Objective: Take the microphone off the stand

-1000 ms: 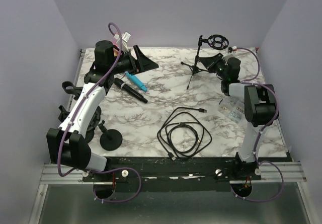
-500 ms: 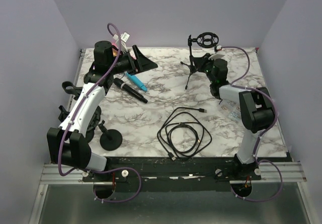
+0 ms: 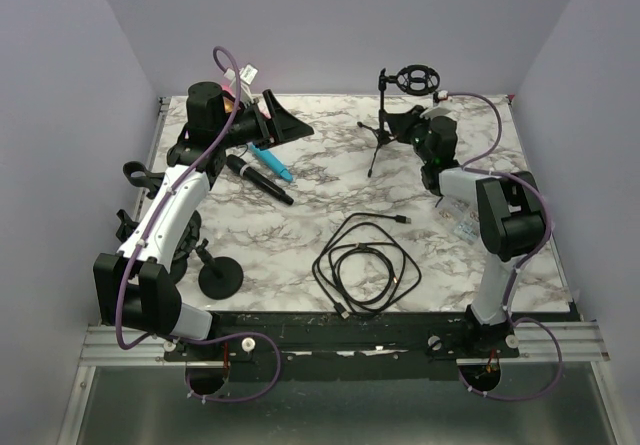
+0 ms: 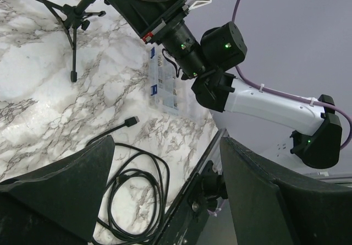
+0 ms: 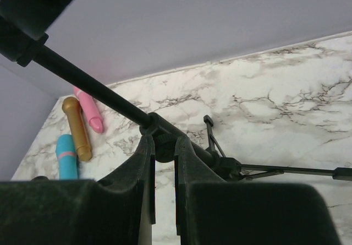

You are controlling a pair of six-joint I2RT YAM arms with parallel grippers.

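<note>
Marble table (image 3: 300, 227) beneath everything. Toward its far right, black tripod stand (image 3: 384, 115): thin pole rising from splayed legs to a ring-shaped mount (image 3: 413, 78). Clamped at the hub above the legs by the right gripper (image 5: 163, 141), fingers pressed in on the pole from both sides. Left gripper (image 3: 288, 120) hovering over the far left, fingers spread wide. Coiled black cable (image 3: 365, 265) near front centre. Black microphone (image 3: 259, 179) flat on the marble left of centre, well apart from the stand: slim, dark, thicker at one end. Long axis diagonal, thicker end toward far left, tail toward near right. Just beside it, roughly parallel, blue microphone (image 3: 272, 162).
</note>
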